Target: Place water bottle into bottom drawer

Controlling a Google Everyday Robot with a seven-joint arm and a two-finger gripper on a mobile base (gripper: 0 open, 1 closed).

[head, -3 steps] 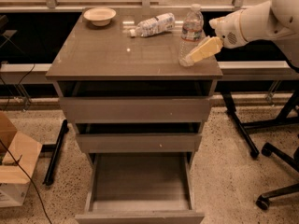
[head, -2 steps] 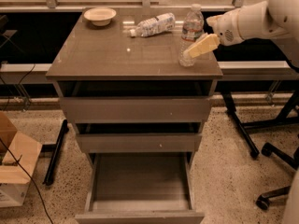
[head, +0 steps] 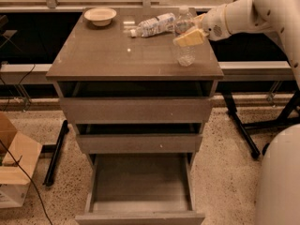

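The water bottle (head: 185, 50) is clear and ribbed with a white cap. It stands upright on the right side of the cabinet top (head: 117, 55). My gripper (head: 193, 29) reaches in from the right at the bottle's upper half. It is open, with one yellowish finger (head: 190, 37) in front of the bottle and the other behind it. The bottom drawer (head: 140, 191) is pulled out at the foot of the cabinet, and its grey inside holds nothing.
A bottle with a white-and-blue label (head: 152, 26) lies on its side at the back of the top. A shallow bowl (head: 100, 16) sits at the back left. A cardboard box (head: 14, 172) stands on the floor at left. Black stand legs (head: 241, 130) are at right.
My gripper has moved left, from beside the water bottle to around its upper half. The bottle still stands on the top.
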